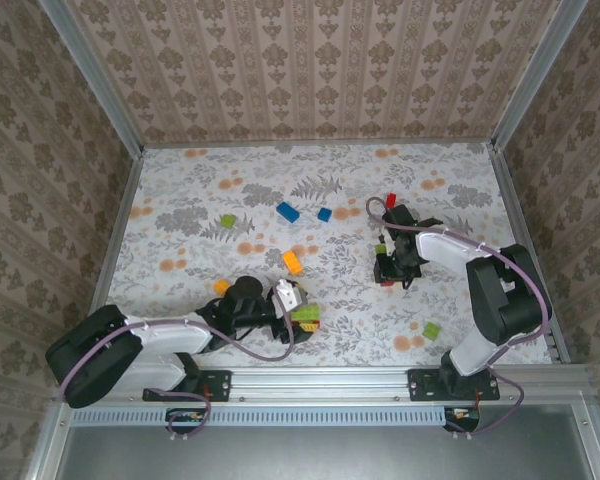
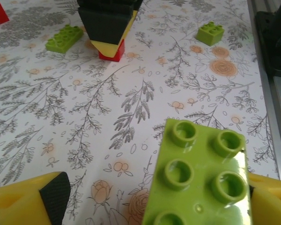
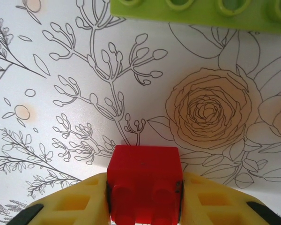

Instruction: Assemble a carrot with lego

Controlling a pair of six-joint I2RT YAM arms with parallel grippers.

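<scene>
Green brick (image 2: 196, 183) beside left fingers (image 2: 18, 204); red brick (image 3: 144, 180) between right fingers (image 3: 70, 204)

Near the front of the table (image 1: 180, 200), an oblong brick (image 2: 199, 183) lies between the left gripper's (image 1: 298, 308) fingers, against the right one. Farther back and to the right, a small brick (image 3: 145, 180) sits between the right gripper's (image 3: 145, 199) fingers, with a second oblong brick (image 3: 201, 9) just beyond it.

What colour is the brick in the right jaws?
Red brick; right wrist view shows it best.
</scene>
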